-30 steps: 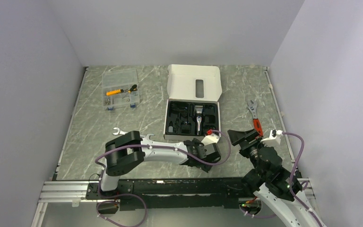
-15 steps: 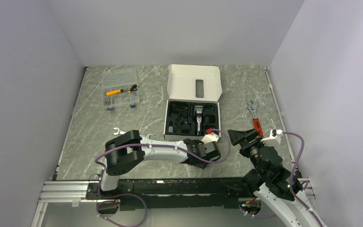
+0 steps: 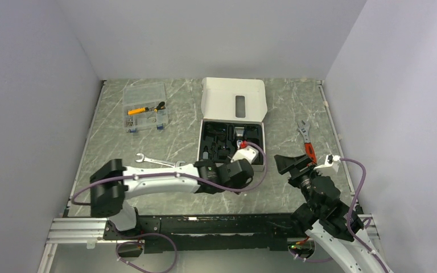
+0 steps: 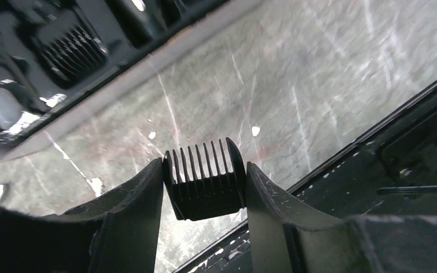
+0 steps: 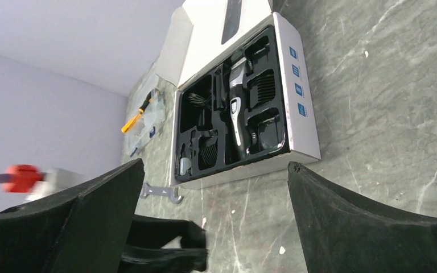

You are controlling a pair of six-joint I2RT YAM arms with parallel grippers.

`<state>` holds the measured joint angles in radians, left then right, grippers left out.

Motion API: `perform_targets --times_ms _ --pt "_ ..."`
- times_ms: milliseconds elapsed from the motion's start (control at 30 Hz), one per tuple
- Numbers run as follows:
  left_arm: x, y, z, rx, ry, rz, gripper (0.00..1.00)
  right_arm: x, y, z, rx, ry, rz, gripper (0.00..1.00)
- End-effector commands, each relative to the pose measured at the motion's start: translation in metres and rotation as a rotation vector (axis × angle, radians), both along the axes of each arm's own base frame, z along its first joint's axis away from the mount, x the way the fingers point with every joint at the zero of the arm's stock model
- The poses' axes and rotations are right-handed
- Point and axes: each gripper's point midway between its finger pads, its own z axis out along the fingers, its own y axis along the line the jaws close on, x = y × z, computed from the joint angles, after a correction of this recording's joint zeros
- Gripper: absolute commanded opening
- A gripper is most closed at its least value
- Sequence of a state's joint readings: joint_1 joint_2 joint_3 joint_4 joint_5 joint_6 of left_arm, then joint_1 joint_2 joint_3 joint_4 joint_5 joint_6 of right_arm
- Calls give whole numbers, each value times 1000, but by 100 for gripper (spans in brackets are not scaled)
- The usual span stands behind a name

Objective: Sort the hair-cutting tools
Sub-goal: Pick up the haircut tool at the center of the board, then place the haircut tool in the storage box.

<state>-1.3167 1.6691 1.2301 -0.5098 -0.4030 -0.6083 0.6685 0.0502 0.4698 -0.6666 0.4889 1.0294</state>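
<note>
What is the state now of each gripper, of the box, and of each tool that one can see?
left gripper: shut on the comb attachment
comb attachment: clamped between the left fingers, teeth pointing away from the wrist
right gripper: open, empty
white box: lid open
hair clipper: lying in the box's black tray
red-handled wrench: lying on the table
open-end wrench: lying on the table

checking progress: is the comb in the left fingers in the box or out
Out: the comb sits clamped between the left fingers over bare table.
</note>
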Motion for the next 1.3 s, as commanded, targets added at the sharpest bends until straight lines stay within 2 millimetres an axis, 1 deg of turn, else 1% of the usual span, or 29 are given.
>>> perform_targets --times_ms 0,67,167,233,333,400,467,500,533,567,667,733,767,800,900,1033,1167,1267 --pt "32 11 57 -64 -114 -9 0 4 4 10 -26 -56 23 100" --pt "51 12 76 -89 -125 -54 0 5 8 9 -61 -59 49 99" --pt "78 2 104 -136 -136 -186 0 6 14 6 -91 -61 84 99" --pt "94 -3 117 -105 -210 -294 0 7 20 4 -101 -61 115 100" --pt "114 -4 120 40 -367 -464 0 7 27 1 -116 -61 148 99" --pt "132 -1 118 97 -425 -526 0 7 29 1 -115 -63 162 99" --pt "143 -5 115 77 -437 -614 0 5 30 1 -112 -69 173 100" --pt "144 -10 113 48 -447 -700 0 4 30 1 -112 -73 176 99" --pt "139 -19 113 -6 -465 -807 0 3 29 3 -113 -79 178 99" --pt "142 -19 104 -13 -493 -863 0 1 27 5 -118 -84 179 100" --pt "153 -27 93 -39 -593 -982 0 -5 22 6 -133 -86 180 100" --pt "162 -35 86 -50 -616 -1063 0 -8 24 8 -120 -97 200 99" --pt "166 -38 78 -31 -605 -1103 0 -10 26 9 -110 -103 213 100" --pt "173 -41 74 3 -609 -1134 0 -11 28 8 -102 -101 222 99" --pt "193 -48 53 114 -602 -1209 0 -13 33 1 -91 -88 247 99" --pt "212 -52 39 194 -627 -1258 0 -13 38 -2 -100 -79 270 100" --pt "236 -56 36 185 -609 -1246 0 -10 40 -7 -132 -67 281 99" --pt "243 -61 34 174 -615 -1250 0 -7 41 -8 -151 -67 281 99"
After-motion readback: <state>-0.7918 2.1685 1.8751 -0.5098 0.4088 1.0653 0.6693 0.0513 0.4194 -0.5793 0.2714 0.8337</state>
